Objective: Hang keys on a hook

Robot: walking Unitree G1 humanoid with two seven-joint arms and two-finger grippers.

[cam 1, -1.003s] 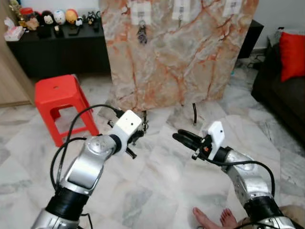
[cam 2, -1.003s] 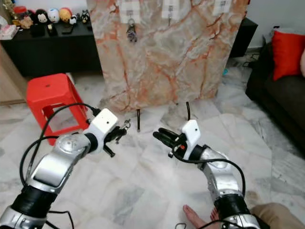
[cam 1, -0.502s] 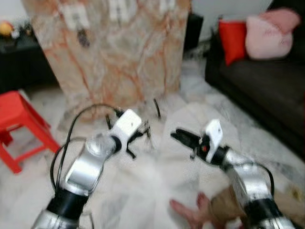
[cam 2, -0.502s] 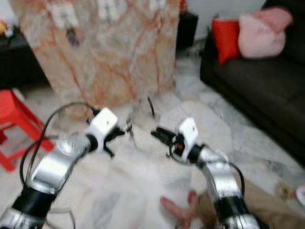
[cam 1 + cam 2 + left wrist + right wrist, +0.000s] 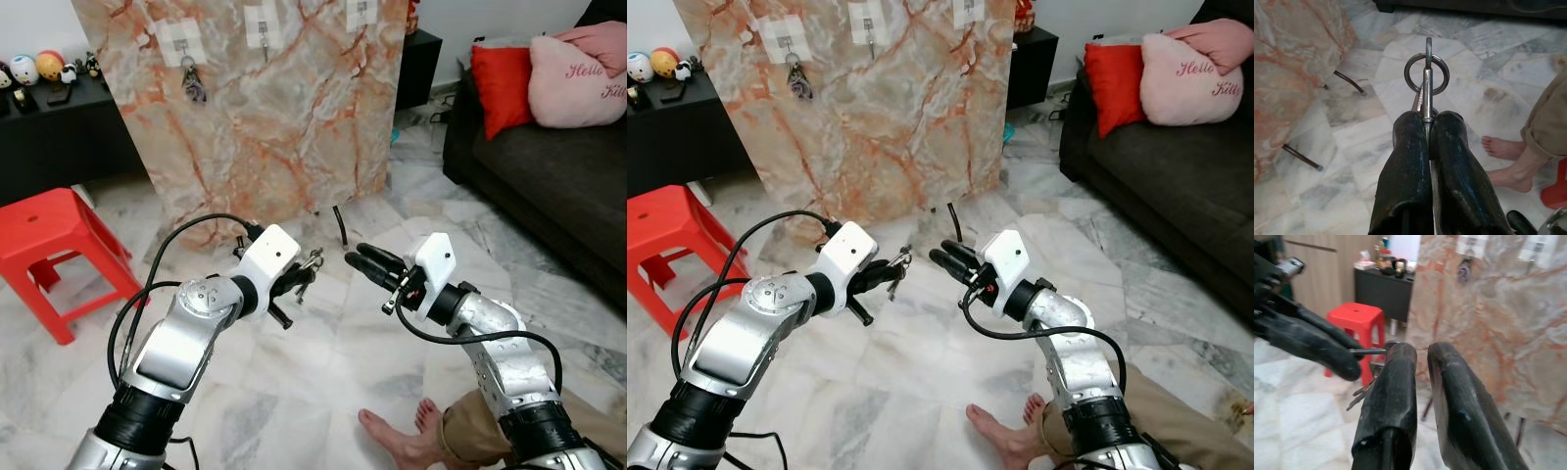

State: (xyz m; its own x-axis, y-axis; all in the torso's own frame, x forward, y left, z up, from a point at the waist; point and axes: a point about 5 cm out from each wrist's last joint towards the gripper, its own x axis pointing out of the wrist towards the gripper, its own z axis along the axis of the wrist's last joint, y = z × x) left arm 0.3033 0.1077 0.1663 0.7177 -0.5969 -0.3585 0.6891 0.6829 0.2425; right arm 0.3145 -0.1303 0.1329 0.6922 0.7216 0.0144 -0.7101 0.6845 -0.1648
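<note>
Marble-patterned, the upright board (image 5: 265, 108) stands on two thin dark legs on the pale stone floor (image 5: 323, 372) and serves as the landmark. Three white hook patches sit along its top edge: the left hook (image 5: 182, 43) already carries one bunch of hung keys (image 5: 193, 86), the middle hook (image 5: 263, 22) holds a small key and the right hook (image 5: 361, 12) is bare. In front of the board, well above the floor, the left gripper (image 5: 300, 279) has its two black fingers pressed together on a second set of keys (image 5: 1426, 73), whose single round ring sticks out past the fingertips. Just beside it, further from the board's left edge, the right gripper (image 5: 361, 261) points toward the keys with its two fingers close together, a narrow gap between them and nothing held. One red stool (image 5: 49, 235) stands left of the board, before a black cabinet (image 5: 59, 137). Right of the board is a dark sofa (image 5: 549, 186) with one red cushion (image 5: 502, 83) and one pink cushion (image 5: 580, 73). A person's two bare feet (image 5: 411, 436) rest on the floor nearest the robot.
</note>
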